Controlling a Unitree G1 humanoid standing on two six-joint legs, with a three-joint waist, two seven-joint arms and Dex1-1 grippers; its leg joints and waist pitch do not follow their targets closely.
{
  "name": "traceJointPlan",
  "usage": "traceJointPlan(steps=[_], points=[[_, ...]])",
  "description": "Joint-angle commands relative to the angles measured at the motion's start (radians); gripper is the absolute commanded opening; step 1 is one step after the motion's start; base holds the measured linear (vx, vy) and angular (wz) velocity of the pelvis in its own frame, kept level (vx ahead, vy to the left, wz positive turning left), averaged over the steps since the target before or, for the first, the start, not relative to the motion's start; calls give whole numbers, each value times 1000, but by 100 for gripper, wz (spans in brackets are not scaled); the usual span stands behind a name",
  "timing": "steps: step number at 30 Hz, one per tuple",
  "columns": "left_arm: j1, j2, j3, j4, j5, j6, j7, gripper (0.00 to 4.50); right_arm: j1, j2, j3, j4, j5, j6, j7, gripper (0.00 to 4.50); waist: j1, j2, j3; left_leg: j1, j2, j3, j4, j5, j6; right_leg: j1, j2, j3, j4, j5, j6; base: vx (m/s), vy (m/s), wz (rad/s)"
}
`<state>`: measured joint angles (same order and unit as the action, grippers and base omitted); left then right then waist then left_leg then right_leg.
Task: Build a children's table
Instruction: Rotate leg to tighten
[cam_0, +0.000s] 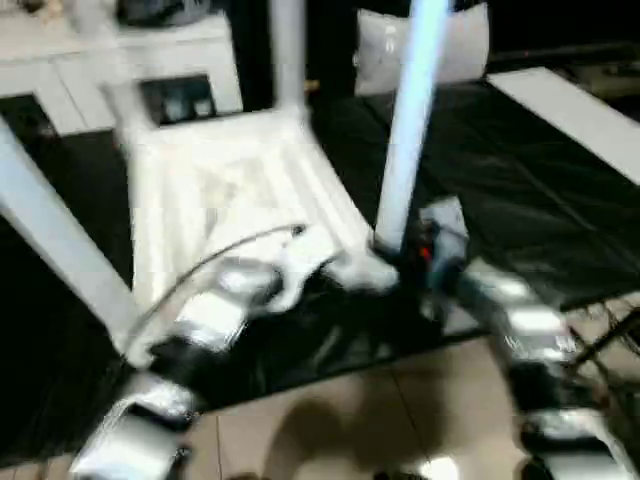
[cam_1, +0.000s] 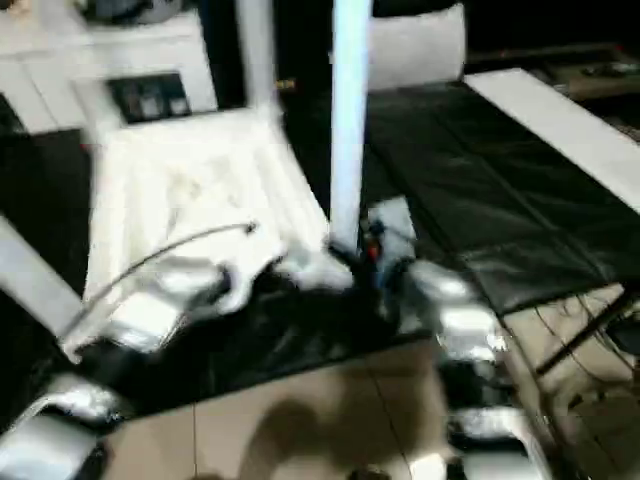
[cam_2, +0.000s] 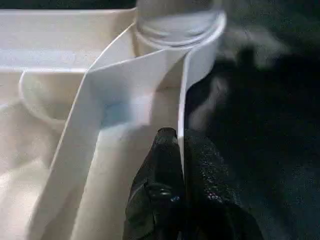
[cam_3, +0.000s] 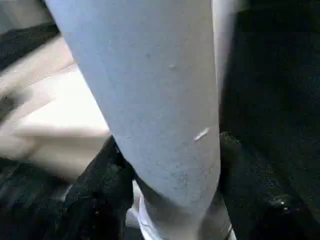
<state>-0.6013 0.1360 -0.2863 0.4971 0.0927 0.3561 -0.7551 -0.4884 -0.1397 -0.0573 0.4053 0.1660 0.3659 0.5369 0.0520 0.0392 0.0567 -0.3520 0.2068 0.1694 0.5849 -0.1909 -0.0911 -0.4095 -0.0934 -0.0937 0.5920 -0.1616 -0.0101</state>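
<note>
A: Upturned table top (cam_0: 230, 190) on dark sheet; four legs visible in corner sockets. Left gripper (cam_2: 179, 145): jaws together, pinching thin side wall of top, just below near corner socket.

B: Right gripper (cam_3: 170, 165): jaws apart, one finger on either side of near leg (cam_0: 405, 130), close above its socket. Clamped or merely close: cannot tell.

A: Handling, judged: light hollow plastic, stiff, smooth, likely slippery.

B: Best hold: leg low near socket; rim at wall, beside corner.
</note>
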Motion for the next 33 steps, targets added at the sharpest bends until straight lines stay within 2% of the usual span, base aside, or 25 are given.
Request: traceJointPlan(steps=[1,2,3,5,7,10,11,12,18,19,20,25,27,29,30,33], points=[[-8,-38,-3,-29,-26,-1,48,0,5,63,52,24,40,6,8,271,10,-12,-58,-9,5,-3,-70,-194,38,54,-46,37,-90,-402,-129,0,0,0],[-8,-38,-3,-29,-26,-1,48,0,5,63,52,24,40,6,8,283,11,-12,-60,-10,7,-1,-68,-170,53,55,-44,39,-83,-325,-154,0,0,0],[-3,-34,-10,-43,-13,5,41,0,11,77,45,6,44,14,-4,282,11,-13,-60,-10,6,1,-67,-161,62,55,-42,40,-81,-297,-164,0,0,0],[1,-26,-12,-46,-1,0,34,0,18,86,38,-13,37,14,-1,318,17,-10,-62,-11,5,3,-65,-134,83,59,-44,40,-77,-251,-185,0,0,0],[4,-18,-11,-45,3,-11,24,0,26,84,39,-26,30,0,13,332,19,-10,-62,-14,6,2,-66,-117,88,62,-44,40,-73,-227,-192,0,0,0],[11,-5,-16,-52,1,-23,11,0,32,67,42,-32,33,-12,25,349,18,-9,-58,-12,8,1,-69,-141,83,61,-45,39,-77,-263,-186,0,0,0],[20,14,-23,-59,0,-40,-6,0,40,40,43,-38,37,-18,51,372,18,-8,-57,-11,9,1,-71,-153,78,61,-46,39,-79,-282,-182,0,0,0],[24,23,-26,-63,1,-45,-15,0,43,24,44,-40,39,-23,69,372,18,-9,-57,-11,10,-1,-72,-164,76,61,-46,39,-80,-295,-176,0,0,0],[47,84,-49,-84,-3,-83,-100,0,78,-90,56,-92,69,-10,235,427,22,-15,-56,-13,12,2,-70,-153,86,61,-47,42,-78,-281,-179,0,0,0],[54,106,-58,-90,-3,-103,-133,0,84,-127,54,-104,80,-6,289,427,24,-13,-56,-12,12,2,-71,-156,88,61,-48,42,-78,-286,-178,0,0,0],[54,106,-58,-91,-3,-103,-134,0,84,-127,54,-104,81,-6,290,445,27,-12,-57,-11,14,1,-70,-153,92,60,-48,42,-77,-279,-179,0,0,0],[77,173,-95,-112,-7,-171,-234,0,92,-236,61,-129,118,20,437,445,40,-14,-58,-11,16,2,-69,-147,95,60,-48,42,-75,-266,-188,0,0,0],[80,181,-99,-115,-7,-180,-249,0,92,-249,62,-130,122,25,455,445,41,-14,-57,-11,16,3,-68,-139,95,57,-47,43,-73,-251,-193,0,0,0],[89,209,-118,-131,-12,-221,-312,0,95,-296,81,-142,132,42,533,445,46,-16,-58,-12,18,3,-68,-141,97,60,-48,43,-71,-257,-192,0,0,0],[94,238,-141,-144,-19,-260,-375,0,95,-343,108,-146,136,54,611,445,49,-17,-59,-11,17,3,-67,-138,102,59,-47,42,-71,-256,-194,0,0,0],[93,268,-169,-149,-14,-295,-431,0,86,-387,146,-143,117,49,681,445,56,-16,-59,-10,21,5,-65,-135,104,56,-48,44,-69,-250,-201,0,0,0]])
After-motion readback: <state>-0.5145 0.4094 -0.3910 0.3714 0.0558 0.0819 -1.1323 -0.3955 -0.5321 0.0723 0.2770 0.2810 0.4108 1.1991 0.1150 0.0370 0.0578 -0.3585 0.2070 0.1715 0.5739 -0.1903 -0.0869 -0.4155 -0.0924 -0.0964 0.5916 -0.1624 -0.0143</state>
